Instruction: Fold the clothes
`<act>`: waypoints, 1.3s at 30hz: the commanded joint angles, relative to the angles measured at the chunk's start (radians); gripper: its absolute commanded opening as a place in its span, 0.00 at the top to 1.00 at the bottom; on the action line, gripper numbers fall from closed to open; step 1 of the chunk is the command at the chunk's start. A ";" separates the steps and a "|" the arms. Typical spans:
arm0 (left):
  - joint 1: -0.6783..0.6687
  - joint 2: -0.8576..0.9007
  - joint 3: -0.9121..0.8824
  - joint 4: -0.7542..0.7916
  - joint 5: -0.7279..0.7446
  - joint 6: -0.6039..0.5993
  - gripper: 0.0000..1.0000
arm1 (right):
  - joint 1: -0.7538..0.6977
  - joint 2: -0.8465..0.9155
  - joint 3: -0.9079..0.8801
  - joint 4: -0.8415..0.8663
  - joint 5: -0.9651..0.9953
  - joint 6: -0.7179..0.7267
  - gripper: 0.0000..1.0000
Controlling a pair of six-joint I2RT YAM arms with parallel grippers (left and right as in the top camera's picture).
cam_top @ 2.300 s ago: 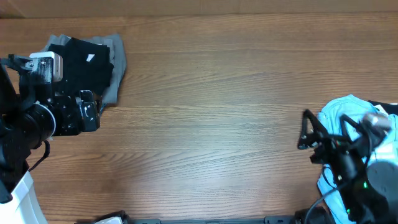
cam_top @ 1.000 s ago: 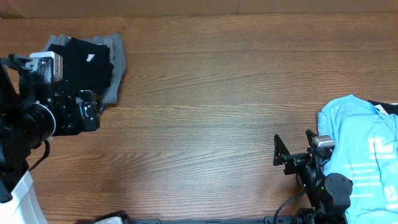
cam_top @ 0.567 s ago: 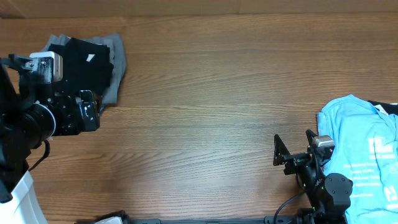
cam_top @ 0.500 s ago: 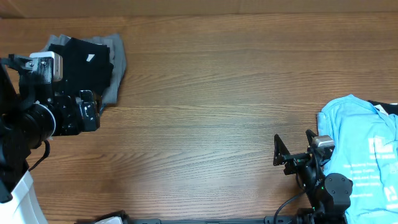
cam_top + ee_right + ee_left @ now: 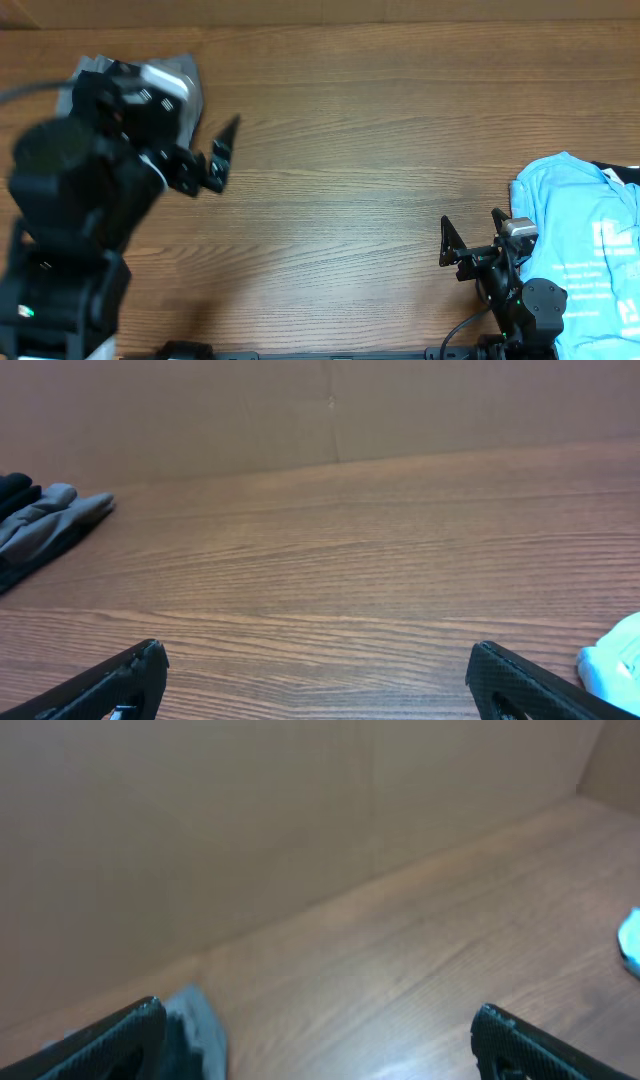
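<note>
While my right pincer (image 5: 471, 235) is standing wide open low over the table (image 5: 350, 150), gripping nothing, the light-blue tee (image 5: 575, 225) is lying just beside it. My left pincer (image 5: 222, 155) is gaping equally wide, empty, near the grey and black clothes (image 5: 193, 100) at the far corner.

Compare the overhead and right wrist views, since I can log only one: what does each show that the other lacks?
Only the overhead shows the left gripper and the white print on the light-blue tee. Only the right wrist shows more than a thin strip of the brown back wall. Both show the table, the grey and black pile, the tee's edge and the right gripper.
</note>
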 commanded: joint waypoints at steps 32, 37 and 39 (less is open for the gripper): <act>0.007 -0.999 -1.343 0.528 -0.041 0.042 0.00 | -0.005 -0.011 -0.009 0.006 -0.005 -0.003 0.00; 0.007 -0.999 -1.431 0.639 -0.071 0.042 0.00 | -0.005 -0.011 -0.009 0.006 -0.005 -0.003 0.00; 0.007 -0.999 -1.435 0.644 -0.072 0.042 0.00 | -0.005 -0.011 -0.009 0.006 -0.005 -0.003 0.00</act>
